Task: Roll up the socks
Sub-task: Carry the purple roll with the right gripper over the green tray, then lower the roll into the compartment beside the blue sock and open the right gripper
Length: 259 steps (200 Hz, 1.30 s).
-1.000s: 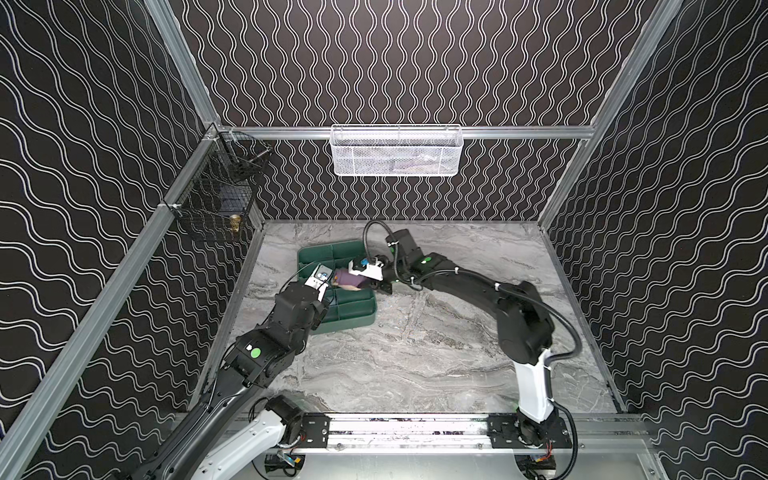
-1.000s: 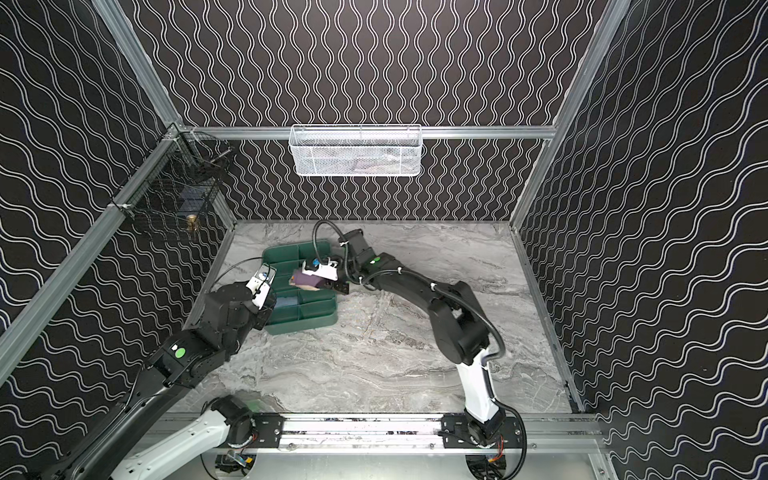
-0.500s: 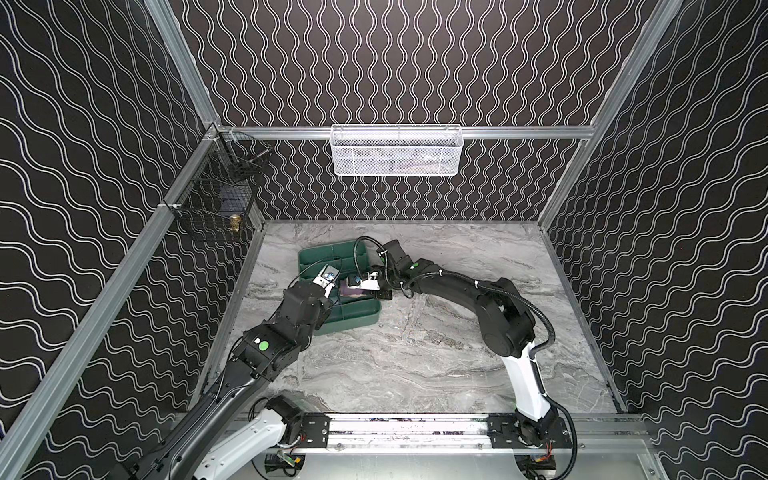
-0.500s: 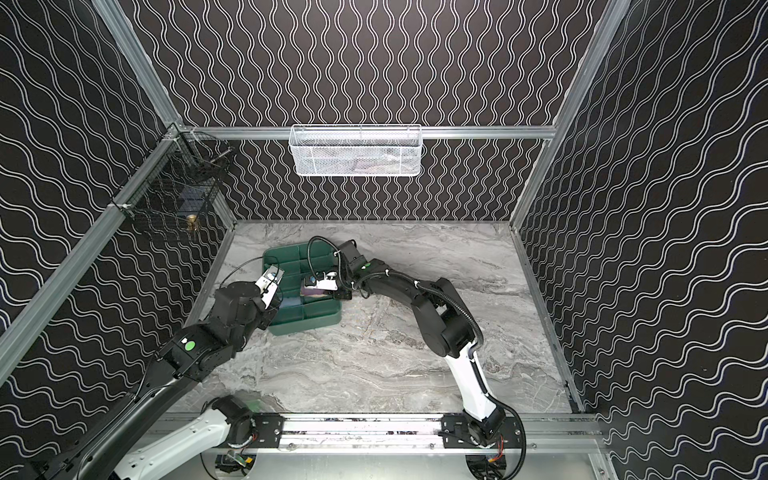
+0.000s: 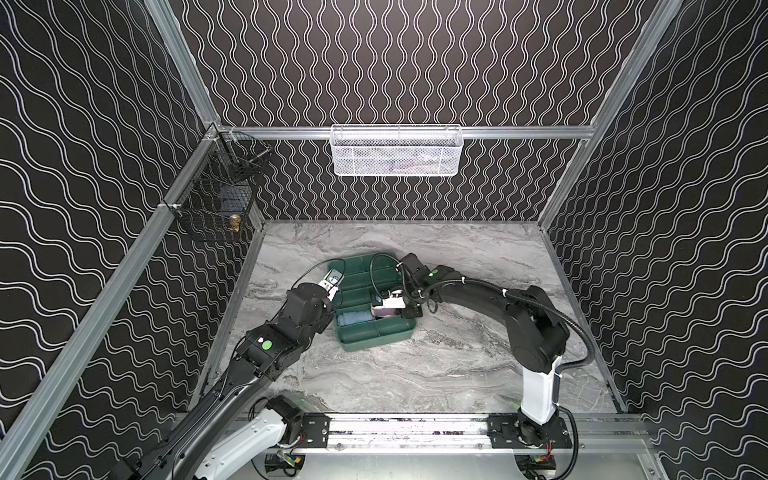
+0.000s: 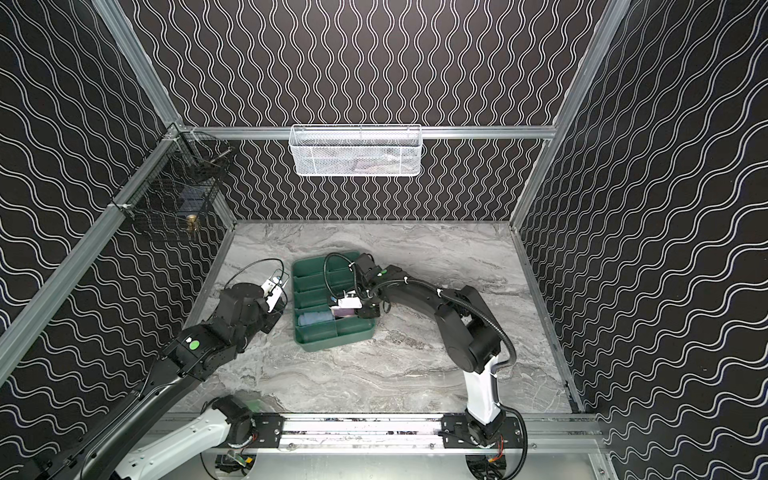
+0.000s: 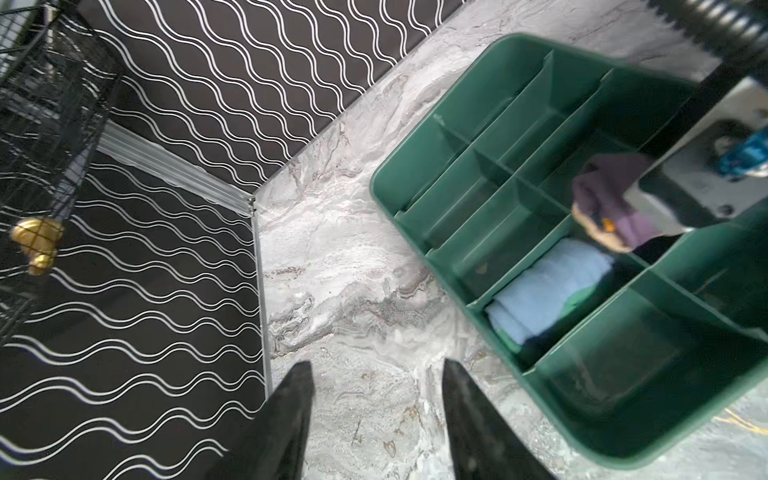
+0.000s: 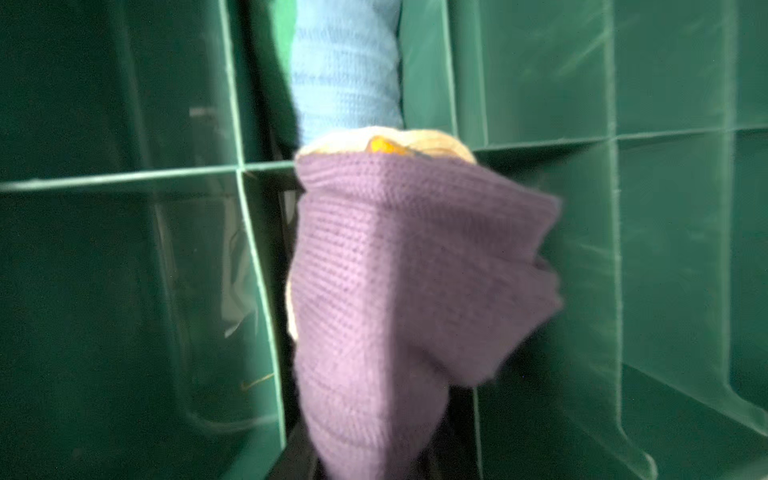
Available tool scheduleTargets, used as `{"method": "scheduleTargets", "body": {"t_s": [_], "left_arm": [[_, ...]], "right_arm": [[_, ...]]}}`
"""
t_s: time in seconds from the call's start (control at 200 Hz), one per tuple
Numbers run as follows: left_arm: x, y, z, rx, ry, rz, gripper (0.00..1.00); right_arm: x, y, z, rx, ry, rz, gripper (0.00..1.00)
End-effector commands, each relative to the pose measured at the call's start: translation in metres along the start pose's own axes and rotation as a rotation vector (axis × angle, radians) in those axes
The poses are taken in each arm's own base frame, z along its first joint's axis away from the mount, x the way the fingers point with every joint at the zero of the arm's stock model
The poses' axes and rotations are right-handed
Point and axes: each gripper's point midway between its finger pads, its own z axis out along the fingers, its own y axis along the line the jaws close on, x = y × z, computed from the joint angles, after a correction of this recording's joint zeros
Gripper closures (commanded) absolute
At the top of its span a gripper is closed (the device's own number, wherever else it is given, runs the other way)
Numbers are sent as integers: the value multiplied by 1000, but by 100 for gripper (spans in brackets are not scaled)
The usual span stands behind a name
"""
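Over the tray [image 5: 376, 338] the right hand [image 5: 394, 308] pinches the purple sock [image 8: 399, 270]; beside it the left hand [image 7: 376, 370] hangs half-open, empty.

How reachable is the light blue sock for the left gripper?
Probably yes. The left gripper is open beside the tray, and the light blue sock lies uncovered in a compartment on that side. The right gripper holds the purple sock over the neighbouring compartment, close by.

Top views: are looking steeply down from high above the near edge, facing the black wave-patterned back wall [image 5: 395, 62]; both are taking in the whole grey marble-patterned tabletop [image 5: 415, 374].
Left wrist: is looking obliquely at the dark green divided plastic tray [image 7: 415, 232] from nearby.
Right wrist: is looking into the tray at very close range, with the rolled purple knit sock [image 8: 395, 270] filling mid-frame.
Shared: all views are showing the tray.
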Motion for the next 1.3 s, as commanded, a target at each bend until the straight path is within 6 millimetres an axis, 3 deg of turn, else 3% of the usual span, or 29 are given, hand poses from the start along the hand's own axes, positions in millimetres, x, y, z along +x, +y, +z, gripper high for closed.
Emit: {"method": "scheduleTargets", "body": {"t_s": [0.0,0.155,0.29,0.571,0.716,0.816,0.976,1.121,1.291], "left_arm": [[0,-5,-2,34,-13,-16,46],[0,-6,-6,47,-24,-14,46],[0,-10,-9,74,-37,-17,46],[-8,-36,-3,218,-18,20,46],[-13,-43,1,257,-5,30,46],[-15,-45,1,267,-12,22,46],[-17,-44,2,261,-17,20,45],[-20,-40,2,243,-21,25,45],[-31,-29,-3,211,-51,9,45]], "right_arm": [[44,28,-8,-83,186,35,100],[46,38,-13,-145,216,40,100],[63,43,-3,-193,266,23,100],[66,54,11,-426,228,168,100],[70,50,24,-432,253,199,100],[73,33,25,-342,274,204,100],[51,1,-3,-191,200,181,64],[35,-9,-31,-103,163,90,47],[29,-7,-54,-96,195,60,40]]}}
